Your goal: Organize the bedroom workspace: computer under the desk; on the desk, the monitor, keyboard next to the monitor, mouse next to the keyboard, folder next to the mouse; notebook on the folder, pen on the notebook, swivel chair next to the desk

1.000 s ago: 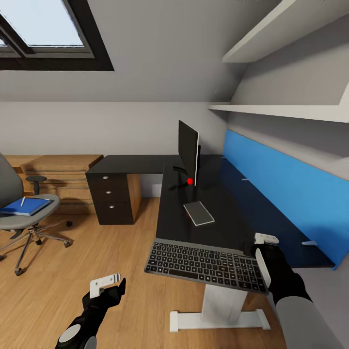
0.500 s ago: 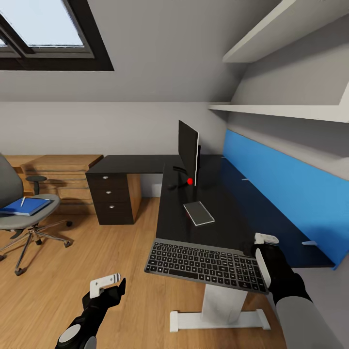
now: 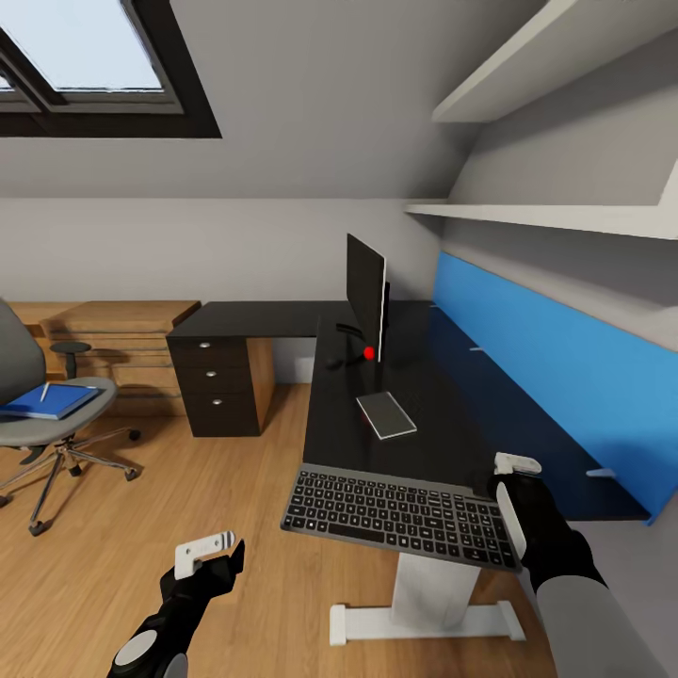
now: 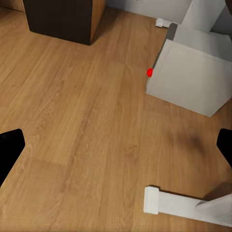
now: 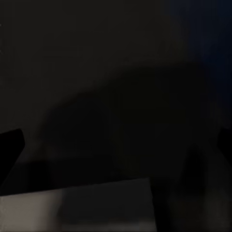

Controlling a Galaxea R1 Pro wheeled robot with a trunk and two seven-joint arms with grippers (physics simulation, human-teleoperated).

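Observation:
The keyboard (image 3: 400,513) lies askew at the near end of the black desk (image 3: 443,395), its front hanging past the edge. My right gripper (image 3: 511,490) sits at the keyboard's right end, its fingers (image 5: 9,147) spread wide over the dark desktop. The monitor (image 3: 365,297) stands further back, a small black lump, likely the mouse (image 3: 333,362), by its stand. The grey notebook (image 3: 386,414) lies between monitor and keyboard. The swivel chair (image 3: 56,424) at far left carries the blue folder (image 3: 49,401) with the pen (image 3: 43,391) on it. My left gripper (image 3: 215,557) hangs open over the floor. The computer (image 4: 191,77), a grey box with a red dot, stands on the floor.
A black drawer unit (image 3: 224,386) carries the desk's far wing, with a low light-wood cabinet (image 3: 118,353) beyond it. The desk's white leg and foot (image 3: 428,617) stand right below the keyboard. A blue panel (image 3: 556,367) and shelves (image 3: 565,218) line the right wall.

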